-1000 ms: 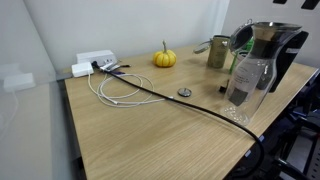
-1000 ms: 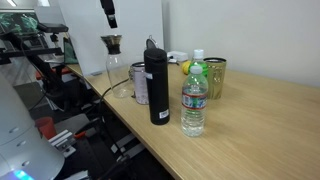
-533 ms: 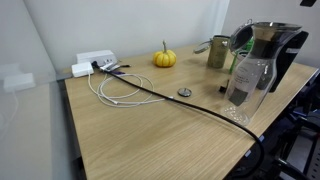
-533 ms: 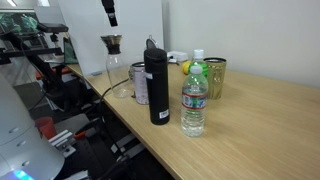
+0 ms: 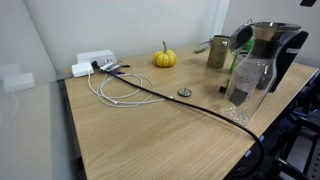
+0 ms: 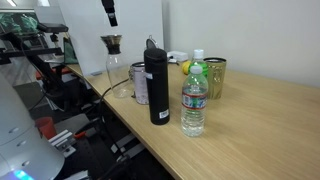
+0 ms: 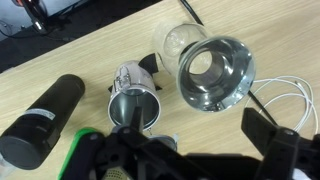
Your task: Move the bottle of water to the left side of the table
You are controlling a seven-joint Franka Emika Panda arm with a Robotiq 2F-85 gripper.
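Task not started. Bottle (image 6: 194, 95) upright near the table (image 6: 265, 130) edge, lower centre of that exterior view, not held. Gripper (image 6: 108, 14) high at upper left of the same frame, over the jug (image 6: 116, 70), well apart from the bottle. Fingers (image 7: 268, 132) spread in wrist view, nothing between them; bottle not clearly in that view. Left to do: all of it, i.e. reach, grasp, carry, set down. Tight cluster around the target: black flask (image 6: 157, 85) just beside it, mug (image 6: 214, 77) close behind, metal cup (image 6: 139, 84) and jug further back. Probably needs a top-down approach to avoid clipping the flask. Elsewhere on the table: black cable (image 5: 190, 105) running across, white cable (image 5: 115, 88), power strip (image 5: 93, 62), pumpkin (image 5: 164, 58). Cables could snag a low carry.
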